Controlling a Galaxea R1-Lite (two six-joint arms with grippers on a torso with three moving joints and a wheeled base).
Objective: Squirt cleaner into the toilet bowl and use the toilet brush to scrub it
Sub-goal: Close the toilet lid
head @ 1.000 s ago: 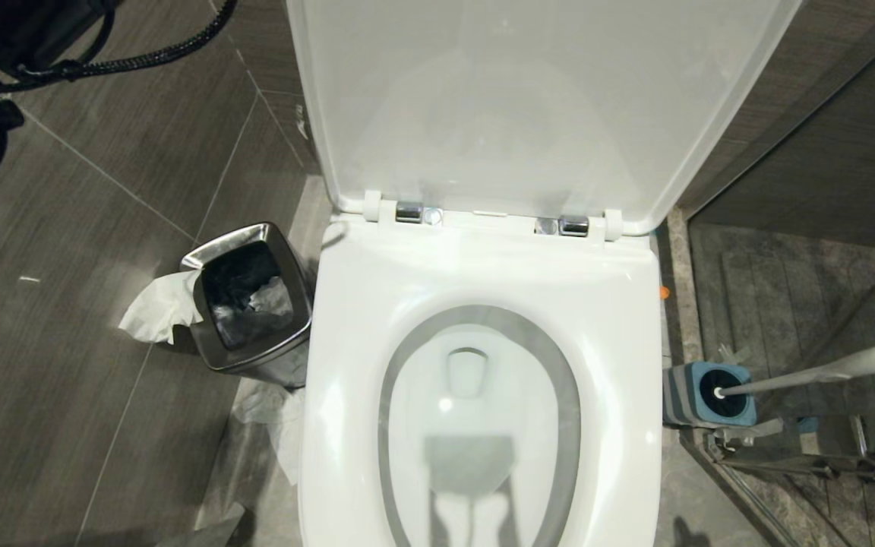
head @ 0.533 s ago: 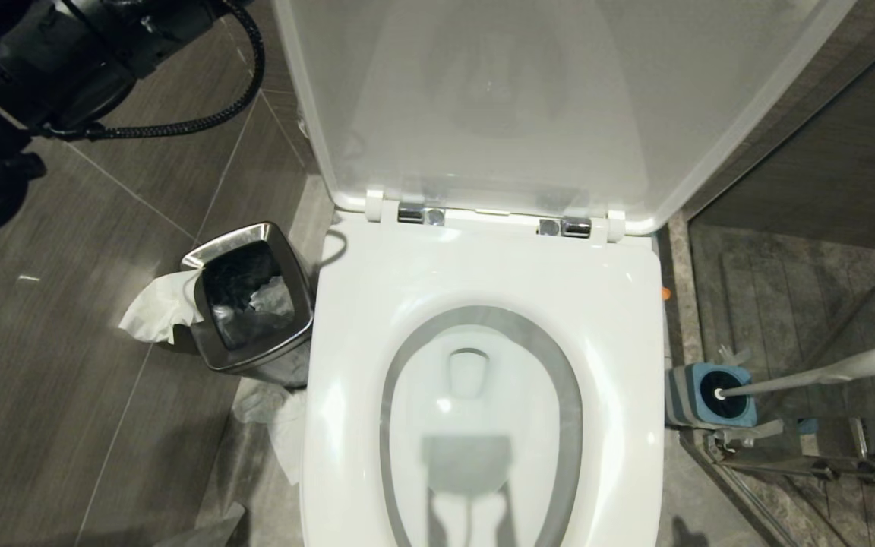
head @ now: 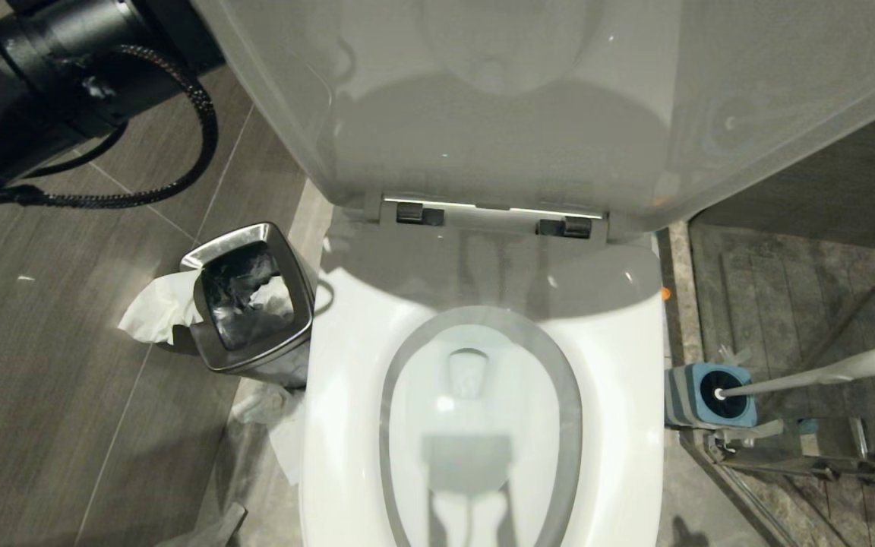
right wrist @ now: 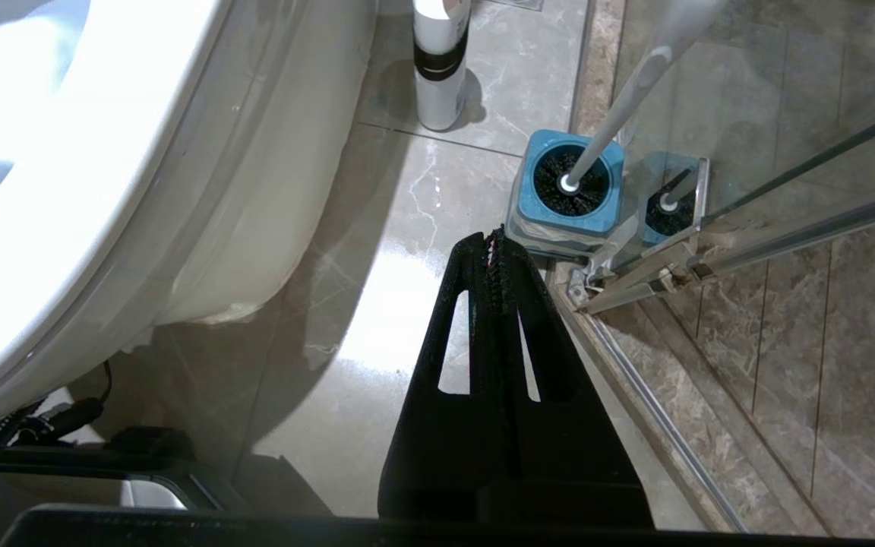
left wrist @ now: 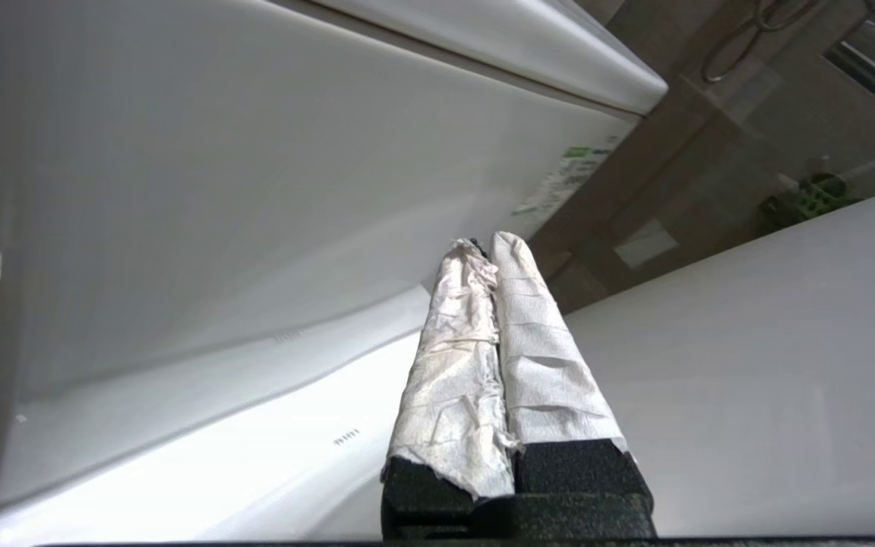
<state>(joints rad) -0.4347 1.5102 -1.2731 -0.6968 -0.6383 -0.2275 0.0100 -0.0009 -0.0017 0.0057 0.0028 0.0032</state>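
Head view cuts off the toilet bowl [head: 475,425] below and hides both grippers. Left gripper [left wrist: 487,247], fingers pressed together, sits by the lid [left wrist: 217,190]; right gripper [right wrist: 492,239], clenched empty, hangs near the toilet brush [right wrist: 620,106] in its holder [right wrist: 567,194], the cleaner [right wrist: 437,68] partly cropped.

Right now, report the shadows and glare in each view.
Head view: the lid shades the rear of the seat; a dark shadow lies inside the toilet bowl. Left wrist view: bright glare on white ceramic beside the left gripper. Right wrist view: glare on the floor tile.

Lid [head: 529,114] shades the seat's rear [head: 483,266]; floor [right wrist: 392,327] glares; frames sharp.
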